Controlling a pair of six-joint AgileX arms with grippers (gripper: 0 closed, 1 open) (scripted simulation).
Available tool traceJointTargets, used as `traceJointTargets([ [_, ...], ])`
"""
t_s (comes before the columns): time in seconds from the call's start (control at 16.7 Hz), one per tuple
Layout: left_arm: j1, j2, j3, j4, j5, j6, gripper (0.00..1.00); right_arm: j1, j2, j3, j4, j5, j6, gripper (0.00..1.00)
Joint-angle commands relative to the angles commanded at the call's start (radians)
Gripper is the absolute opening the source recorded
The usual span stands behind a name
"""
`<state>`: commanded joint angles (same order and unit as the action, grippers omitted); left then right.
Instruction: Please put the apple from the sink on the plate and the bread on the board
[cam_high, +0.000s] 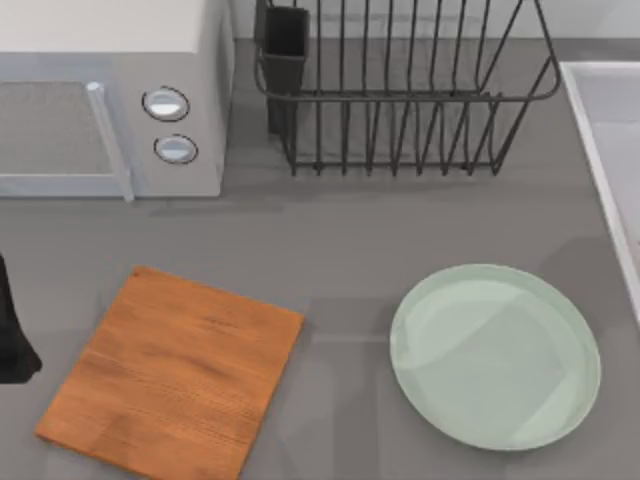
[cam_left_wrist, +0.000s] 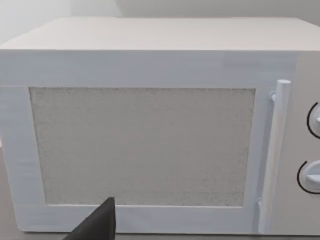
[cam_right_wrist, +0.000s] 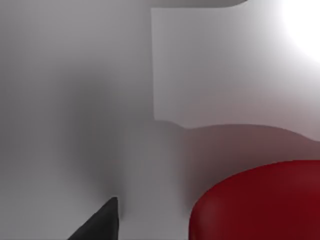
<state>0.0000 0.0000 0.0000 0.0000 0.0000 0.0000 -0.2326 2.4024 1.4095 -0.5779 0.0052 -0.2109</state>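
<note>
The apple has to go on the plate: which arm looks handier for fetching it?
Probably the right. Its wrist camera sits close above the red apple against the pale sink wall, and the plate lies on that side. The left arm faces the microwave.

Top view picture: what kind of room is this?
Probably a kitchen counter: there's a microwave, a wire dish rack, a sink edge, plus a cutting board and plate.

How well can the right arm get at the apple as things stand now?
Probably well. In the right wrist view the red apple lies close ahead inside the pale sink, and nothing stands between it and the pincer finger. Whether the pincer is open cannot be told.
</note>
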Motion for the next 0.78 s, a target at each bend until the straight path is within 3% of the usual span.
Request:
traceJointTargets([
  [0.06, 0.0, 0.0, 0.0, 0.0, 0.0, 0.0, 1.0, 0.0, 0.0, 0.0, 0.0, 0.0, 0.0, 1.0],
  [0.78, 0.0, 0.0, 0.0, 0.0, 0.0, 0.0, 1.0, 0.0, 0.0, 0.0, 0.0, 0.0, 0.0, 0.1],
])
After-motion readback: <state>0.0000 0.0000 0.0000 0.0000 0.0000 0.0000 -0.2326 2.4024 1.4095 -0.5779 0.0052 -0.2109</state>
